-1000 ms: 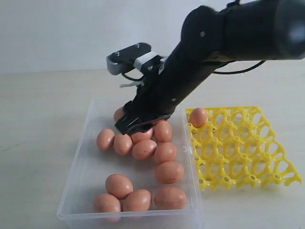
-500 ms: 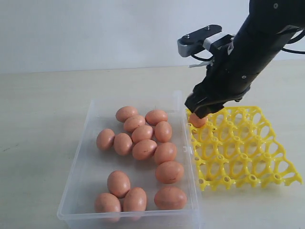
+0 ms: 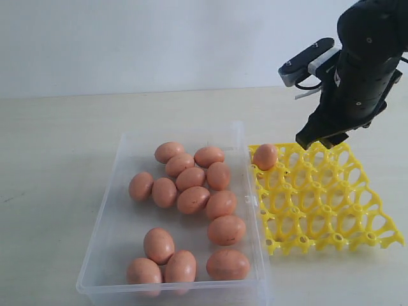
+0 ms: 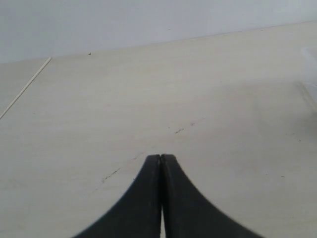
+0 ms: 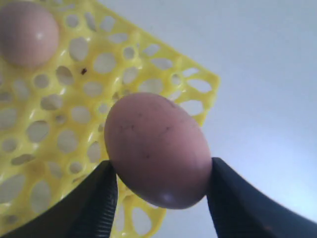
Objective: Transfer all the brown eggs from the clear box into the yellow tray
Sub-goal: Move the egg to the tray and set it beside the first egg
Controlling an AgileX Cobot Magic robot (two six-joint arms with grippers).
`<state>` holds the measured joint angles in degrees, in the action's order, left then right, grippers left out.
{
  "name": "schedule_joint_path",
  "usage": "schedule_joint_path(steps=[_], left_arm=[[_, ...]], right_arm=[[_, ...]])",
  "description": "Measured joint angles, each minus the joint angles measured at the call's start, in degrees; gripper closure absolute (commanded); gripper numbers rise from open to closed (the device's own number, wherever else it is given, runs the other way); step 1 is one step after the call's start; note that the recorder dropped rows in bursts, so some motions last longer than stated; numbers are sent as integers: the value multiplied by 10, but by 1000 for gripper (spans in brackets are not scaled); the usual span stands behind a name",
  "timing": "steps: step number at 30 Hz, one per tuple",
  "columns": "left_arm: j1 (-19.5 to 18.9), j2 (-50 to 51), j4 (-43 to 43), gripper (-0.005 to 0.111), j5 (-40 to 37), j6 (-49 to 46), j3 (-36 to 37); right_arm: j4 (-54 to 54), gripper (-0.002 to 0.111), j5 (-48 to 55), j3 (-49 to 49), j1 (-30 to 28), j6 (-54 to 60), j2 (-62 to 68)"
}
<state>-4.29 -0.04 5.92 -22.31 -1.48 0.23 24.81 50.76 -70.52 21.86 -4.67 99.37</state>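
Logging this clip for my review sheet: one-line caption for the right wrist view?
Right gripper holds a brown egg over the yellow tray, where one egg sits in a corner cup.

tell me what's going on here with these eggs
The right gripper holds a brown egg above the yellow tray, where one egg already sits in a corner cup. About fourteen eggs lie in the clear box. The left gripper is shut over the table.
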Motion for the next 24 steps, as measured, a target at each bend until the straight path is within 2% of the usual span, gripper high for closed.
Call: schedule_joint_path(steps=[9,17,24], left_arm=[[0,0,0,107,0,0,0],[0,0,0,107,0,0,0],[0,0,0,107,0,0,0]], right_arm=[[46,108,-45,0,2,-9,31],[106,108,-75,0,37,-10,88],[127,108,-81,0,45,-10,107]])
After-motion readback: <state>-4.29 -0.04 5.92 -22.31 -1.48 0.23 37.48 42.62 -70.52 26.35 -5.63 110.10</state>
